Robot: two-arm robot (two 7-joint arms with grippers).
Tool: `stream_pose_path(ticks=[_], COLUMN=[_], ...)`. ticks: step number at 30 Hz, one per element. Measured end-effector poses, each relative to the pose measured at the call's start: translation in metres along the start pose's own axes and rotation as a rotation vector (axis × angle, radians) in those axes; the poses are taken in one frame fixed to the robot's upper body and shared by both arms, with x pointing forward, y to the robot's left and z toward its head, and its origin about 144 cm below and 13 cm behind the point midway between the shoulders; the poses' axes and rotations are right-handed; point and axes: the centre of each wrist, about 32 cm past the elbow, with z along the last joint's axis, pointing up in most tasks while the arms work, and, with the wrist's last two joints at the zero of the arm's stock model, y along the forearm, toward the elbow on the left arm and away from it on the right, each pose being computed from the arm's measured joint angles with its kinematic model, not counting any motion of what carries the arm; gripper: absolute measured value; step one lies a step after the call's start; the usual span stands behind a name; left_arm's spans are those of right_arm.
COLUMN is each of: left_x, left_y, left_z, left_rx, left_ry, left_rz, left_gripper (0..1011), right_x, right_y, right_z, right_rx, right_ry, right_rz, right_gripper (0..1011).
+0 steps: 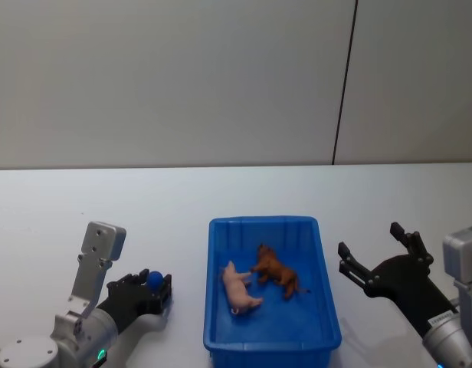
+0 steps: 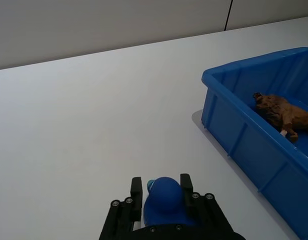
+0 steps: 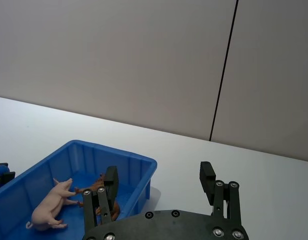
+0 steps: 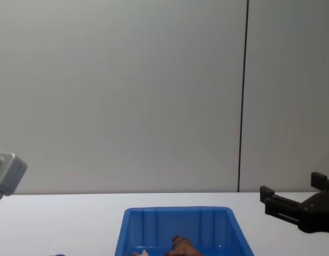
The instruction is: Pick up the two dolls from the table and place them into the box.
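Both dolls, brown [image 1: 276, 270] and pink [image 1: 239, 289], lie in the box [image 1: 268, 349]. Right gripper [image 1: 378, 254] spread, empty; left gripper [image 1: 150, 290] clenched on a blue toy [image 2: 164, 194]. I risk dropping that in.

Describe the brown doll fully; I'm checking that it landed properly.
The brown doll is a small reddish-brown four-legged animal figure, looking like moulded plastic. It lies on its side on the floor of the blue box, right of centre, head toward the far wall. Its front end meets the pink doll beside it. No gripper touches it.
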Motion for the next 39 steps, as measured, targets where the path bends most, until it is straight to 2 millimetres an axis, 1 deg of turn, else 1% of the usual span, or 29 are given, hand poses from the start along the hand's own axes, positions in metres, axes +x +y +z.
stream_pose_path(ticks=[3,5,14,20,27,30,31,39], left_x=[0.000,0.000,-0.001,-0.003,-0.007,-0.009,-0.009,-0.015], left_y=[0.000,0.000,0.002,0.004,0.007,0.009,0.009,0.011], left_z=[-0.002,-0.003,-0.005,0.002,0.017,0.030,0.030,0.056], left_rx=[-0.001,-0.002,-0.021,-0.071,-0.147,-0.201,-0.201,-0.310], left_ry=[0.000,0.000,-0.007,-0.026,-0.057,-0.078,-0.078,-0.115], left_rz=[-0.001,-0.001,-0.004,-0.016,-0.040,-0.063,-0.063,-0.154], left_gripper=[415,377,314,283,248,225,225,178], right_x=[0.000,0.000,0.000,0.000,0.000,0.000,0.000,0.000], right_y=[0.000,0.000,0.000,0.000,0.000,0.000,0.000,0.000], right_z=[0.000,0.000,0.000,0.000,0.000,0.000,0.000,0.000], right_rx=[0.000,0.000,0.000,0.000,0.000,0.000,0.000,0.000], right_ry=[0.000,0.000,0.000,0.000,0.000,0.000,0.000,0.000], right_rz=[0.000,0.000,0.000,0.000,0.000,0.000,0.000,0.000], right_gripper=[1001,1001,1001,1001,1001,1001,1001,1001])
